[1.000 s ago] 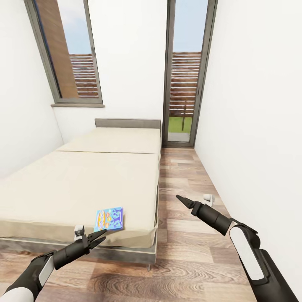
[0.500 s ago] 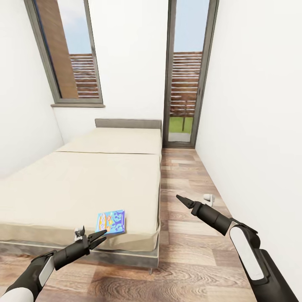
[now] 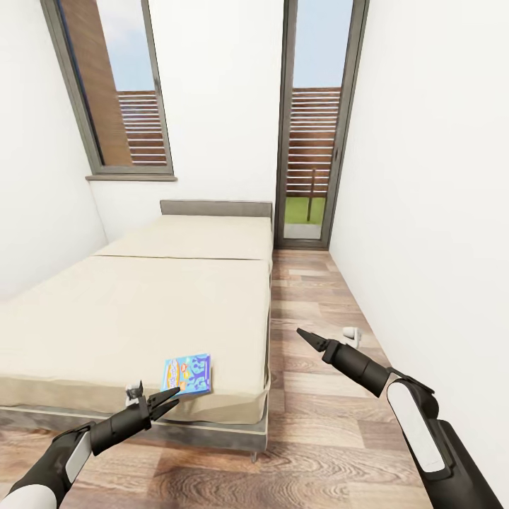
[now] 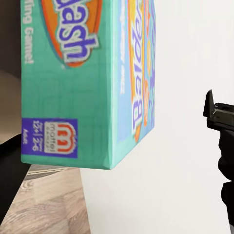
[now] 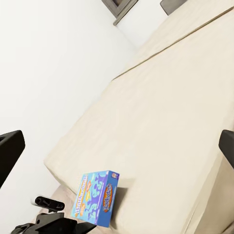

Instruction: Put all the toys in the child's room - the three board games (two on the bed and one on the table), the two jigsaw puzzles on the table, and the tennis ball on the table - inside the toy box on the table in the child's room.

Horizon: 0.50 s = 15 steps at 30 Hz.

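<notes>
Head view first: I see the bed point(image 3: 141, 304) running along the left wall, cream and flat, with a grey headboard at its far end. One board game point(image 3: 186, 373), the blue cartoon-printed box, lies flat near the foot corner of the mattress, close to the edge. My left gripper point(image 3: 167, 399) hangs just in front of that corner, its tips close to the box's near edge, and the jaws look spread. My right gripper point(image 3: 305, 336) reaches out over the wood-plank floor point(image 3: 311, 396) in the aisle between bed and right wall, well apart from the box; its jaws are open. Two tall windows point(image 3: 113, 92) stand in the far wall.

Left wrist view: the board game point(image 4: 87, 83) is very close, its teal side panel and blue top face towards me, with one dark finger point(image 4: 222, 126) at the side, apart from the box.

Right wrist view: the box point(image 5: 96, 197) rests on the bed point(image 5: 161, 126) by the corner, with the left gripper point(image 5: 63, 225) just beside its near edge. My right jaws are spread wide here.
</notes>
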Motion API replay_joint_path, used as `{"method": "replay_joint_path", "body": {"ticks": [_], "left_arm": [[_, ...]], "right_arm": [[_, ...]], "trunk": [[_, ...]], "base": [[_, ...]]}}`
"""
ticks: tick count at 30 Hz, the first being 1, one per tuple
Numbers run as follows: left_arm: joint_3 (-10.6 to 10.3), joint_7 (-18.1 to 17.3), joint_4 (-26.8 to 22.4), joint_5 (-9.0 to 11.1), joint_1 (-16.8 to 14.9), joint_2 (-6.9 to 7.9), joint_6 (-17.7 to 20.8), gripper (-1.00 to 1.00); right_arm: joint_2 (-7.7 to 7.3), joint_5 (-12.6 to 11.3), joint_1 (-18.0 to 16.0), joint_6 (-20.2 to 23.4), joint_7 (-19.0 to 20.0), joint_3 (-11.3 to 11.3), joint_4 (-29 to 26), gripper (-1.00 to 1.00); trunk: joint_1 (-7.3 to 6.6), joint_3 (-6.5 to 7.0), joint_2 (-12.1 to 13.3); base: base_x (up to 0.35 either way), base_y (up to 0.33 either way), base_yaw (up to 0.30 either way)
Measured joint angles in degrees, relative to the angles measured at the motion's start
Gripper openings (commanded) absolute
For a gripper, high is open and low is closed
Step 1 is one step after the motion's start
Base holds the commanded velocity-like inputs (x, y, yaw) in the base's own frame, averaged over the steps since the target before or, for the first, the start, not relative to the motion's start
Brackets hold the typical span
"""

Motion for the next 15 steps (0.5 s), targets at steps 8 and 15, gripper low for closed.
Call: {"method": "replay_joint_path", "body": {"ticks": [8, 15], "left_arm": [[0.0, 0.0, 0.0, 0.0, 0.0, -0.02, 0.0, 1.0], [0.1, 0.0, 0.0, 0.0, 0.0, -0.09, -0.2, 1.0]], "right_arm": [[-0.06, 0.0, 0.0, 0.0, 0.0, 0.0, 0.0, 1.0], [-0.42, -0.4, 0.0, 0.2, 0.0, 0.0, 0.0, 1.0]], "trunk": [[0.0, 0.0, 0.0], [0.0, 0.0, 0.0]], "base": [[0.0, 0.0, 0.0], [0.0, 0.0, 0.0]]}}
